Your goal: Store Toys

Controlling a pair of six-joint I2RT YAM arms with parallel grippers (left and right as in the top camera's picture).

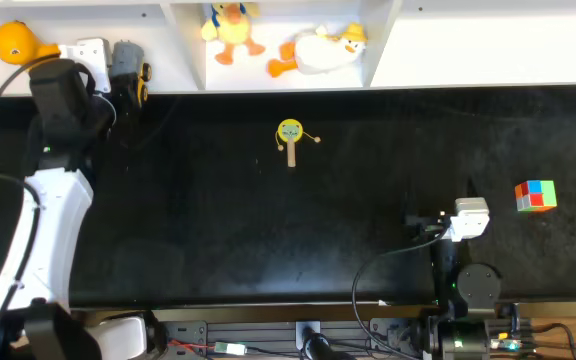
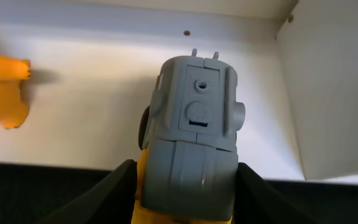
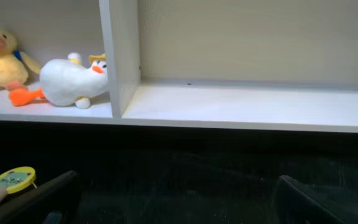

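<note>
White shelf [image 1: 488,45] — left jaws clamp grey toy truck [image 2: 194,137]; right jaws wide.

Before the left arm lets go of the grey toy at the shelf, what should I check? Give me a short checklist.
1. The left gripper clamps the grey toy: ok.
2. The grey toy is inside the left compartment: ok.
3. Its underside rests on the compartment's floor: cannot tell.
4. The orange toy sits apart from it: ok.
5. The right gripper is open, raised over the table, away from that compartment: ok.
6. All toys stored: not ok; the rattle and the cube lie on the table.
</note>
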